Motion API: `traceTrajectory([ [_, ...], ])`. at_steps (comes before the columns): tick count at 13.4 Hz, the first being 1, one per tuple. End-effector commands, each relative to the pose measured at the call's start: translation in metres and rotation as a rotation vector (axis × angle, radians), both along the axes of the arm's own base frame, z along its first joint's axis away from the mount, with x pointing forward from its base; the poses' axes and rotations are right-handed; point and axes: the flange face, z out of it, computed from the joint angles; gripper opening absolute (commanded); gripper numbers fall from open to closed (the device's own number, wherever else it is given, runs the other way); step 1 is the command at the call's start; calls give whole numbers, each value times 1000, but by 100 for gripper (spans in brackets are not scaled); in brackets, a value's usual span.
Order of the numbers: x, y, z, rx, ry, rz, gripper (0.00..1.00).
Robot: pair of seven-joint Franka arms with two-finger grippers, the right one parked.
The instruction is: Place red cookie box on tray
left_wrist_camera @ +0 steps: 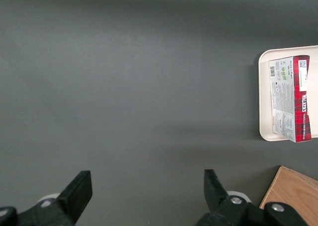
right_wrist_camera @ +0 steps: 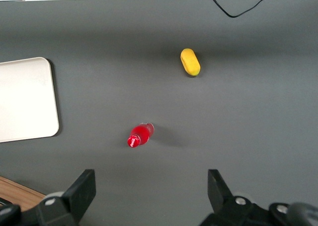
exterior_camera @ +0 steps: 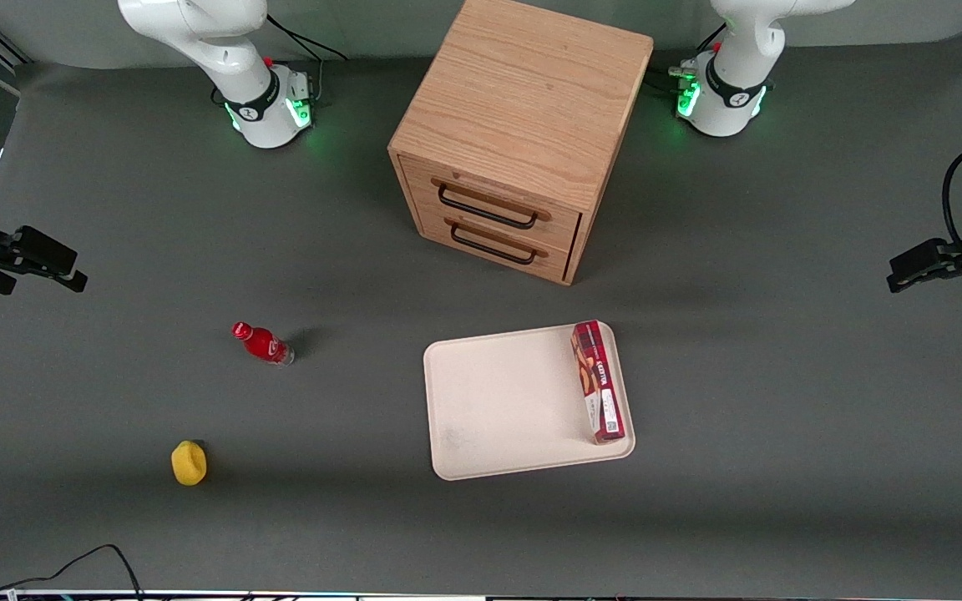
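Note:
The red cookie box stands on its long narrow side on the cream-white tray, along the tray's edge toward the working arm's end, with one short end nearer the front camera. Box and tray rim also show in the left wrist view. My left gripper hangs above the bare table at the working arm's end, well apart from the tray. Its fingers stand wide apart with nothing between them, and the gripper is open and empty.
A wooden two-drawer cabinet stands farther from the front camera than the tray. A small red bottle and a yellow object lie toward the parked arm's end. A cable runs along the near table edge.

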Motion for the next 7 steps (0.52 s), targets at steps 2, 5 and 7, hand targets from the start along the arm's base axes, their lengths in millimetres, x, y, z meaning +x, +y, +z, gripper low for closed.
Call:
traceTrajectory([
  [2,1,-4,5,-18,-26,-11,100],
  [5,0,1,9,-57,-29,-52,100],
  [7,0,-5,7,-55,-24,-60,100],
])
